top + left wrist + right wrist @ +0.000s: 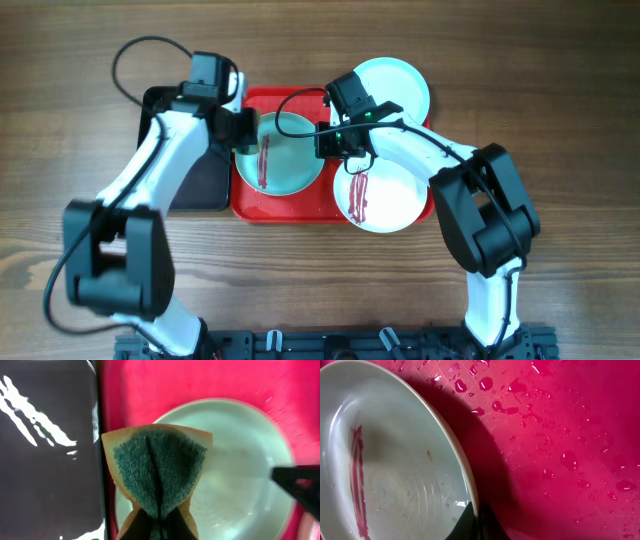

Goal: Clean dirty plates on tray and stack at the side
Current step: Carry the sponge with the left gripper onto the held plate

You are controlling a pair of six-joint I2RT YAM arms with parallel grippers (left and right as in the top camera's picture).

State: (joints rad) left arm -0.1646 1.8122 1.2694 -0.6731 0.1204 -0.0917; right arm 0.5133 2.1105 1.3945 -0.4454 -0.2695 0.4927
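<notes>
A pale mint-blue plate with dark red streaks lies on the red tray. My left gripper is shut on a folded green-and-yellow sponge and holds it over the plate's left rim. My right gripper is shut on the plate's right rim; the streak shows in the right wrist view. A white plate with red streaks lies on the tray's right side. A second mint plate lies at the tray's back right.
A black tray lies left of the red tray, under my left arm; it also shows in the left wrist view. Water drops lie on the red tray. Wooden table all around.
</notes>
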